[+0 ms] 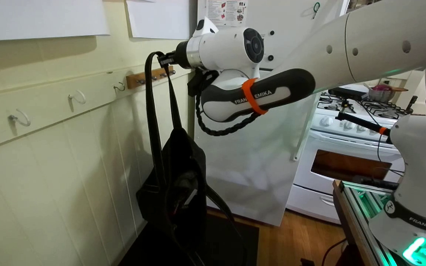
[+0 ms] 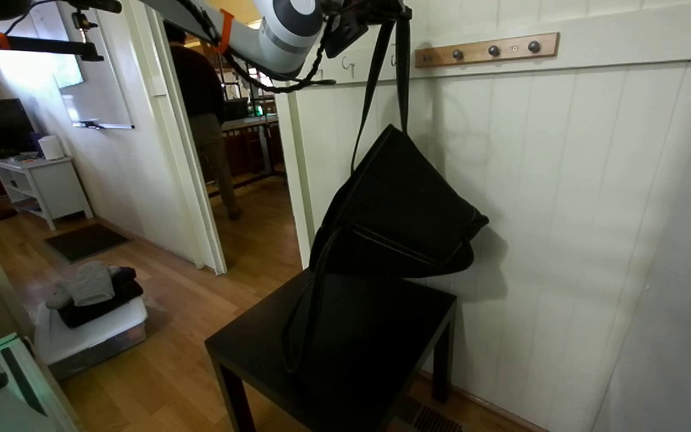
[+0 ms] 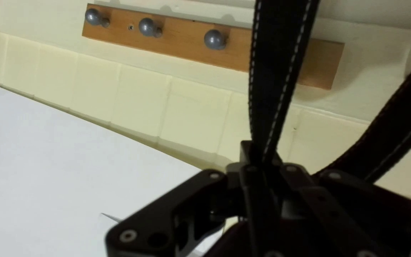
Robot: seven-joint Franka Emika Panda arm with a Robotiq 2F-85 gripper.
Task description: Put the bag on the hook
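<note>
End effector [image 3: 262,159] grips bag strap [image 3: 279,64].

Outstretched robot arm [image 1: 394,37], forearm [image 1: 322,55] sloping down, gripper [image 1: 165,59] pinched together

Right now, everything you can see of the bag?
The bag looks like floppy black fabric, pale-stitched. The shut gripper pinches one long strap; the body hangs tilted in front of the wall, mouth gaping, something pale inside. The other strap droops loose. Contact with wall or black table: unclear. It's not on the hook.
</note>
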